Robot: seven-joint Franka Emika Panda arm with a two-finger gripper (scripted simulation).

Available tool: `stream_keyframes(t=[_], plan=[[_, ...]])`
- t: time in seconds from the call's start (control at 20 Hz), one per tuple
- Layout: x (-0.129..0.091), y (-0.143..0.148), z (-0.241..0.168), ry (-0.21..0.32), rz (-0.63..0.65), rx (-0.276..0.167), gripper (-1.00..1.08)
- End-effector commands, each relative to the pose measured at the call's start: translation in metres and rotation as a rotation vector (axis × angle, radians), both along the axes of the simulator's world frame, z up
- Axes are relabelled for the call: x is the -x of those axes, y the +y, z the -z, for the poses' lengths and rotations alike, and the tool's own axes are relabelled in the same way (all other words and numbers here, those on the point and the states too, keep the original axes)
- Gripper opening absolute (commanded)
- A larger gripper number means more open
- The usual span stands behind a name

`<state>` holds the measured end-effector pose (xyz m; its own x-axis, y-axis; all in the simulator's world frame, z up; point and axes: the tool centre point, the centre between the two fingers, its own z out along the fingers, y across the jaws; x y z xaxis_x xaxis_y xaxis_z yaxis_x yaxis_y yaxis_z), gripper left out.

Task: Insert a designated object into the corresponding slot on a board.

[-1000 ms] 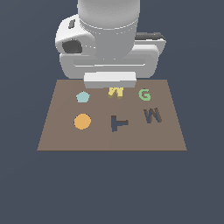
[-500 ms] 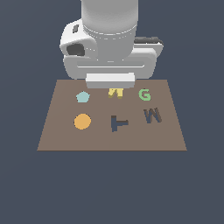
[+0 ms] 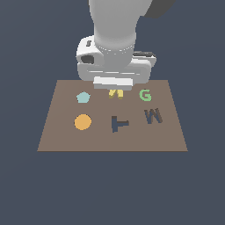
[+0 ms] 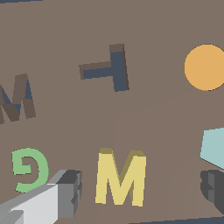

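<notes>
Tool [image 4: 140, 188] spread wide, one finger [image 4: 70, 192] either side of the yellow M [image 4: 120, 178], neither touching it; M flat on the board [image 4: 153, 26], between green G [image 4: 29, 169] and pale blue pentagon [image 4: 214, 146]; beyond it the T cutout [image 4: 107, 68] and orange disc [image 4: 205, 67]; M slot [image 4: 16, 98] sits past the G. Exterior view: arm covers most of the M [image 3: 116, 93] at the board's [image 3: 52, 136] far edge; slot [image 3: 153, 116] toward the exterior view's right, nearer the camera than the G [image 3: 145, 94].
</notes>
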<state>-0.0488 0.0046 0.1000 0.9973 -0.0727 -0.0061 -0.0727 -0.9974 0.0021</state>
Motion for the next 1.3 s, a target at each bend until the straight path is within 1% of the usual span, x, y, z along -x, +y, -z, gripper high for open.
stream_keyframes(t=[0.0,0.25,0.5,1.05,1.25], plan=[[0.010,0.003,0.015,-0.002,0.023,0.000,1.00],[0.024,0.008,0.038,-0.005,0.058,-0.001,1.00],[0.032,0.012,0.050,-0.006,0.076,-0.001,1.00],[0.031,0.012,0.051,-0.006,0.076,-0.001,1.00],[0.031,0.012,0.059,-0.006,0.076,-0.001,1.00]])
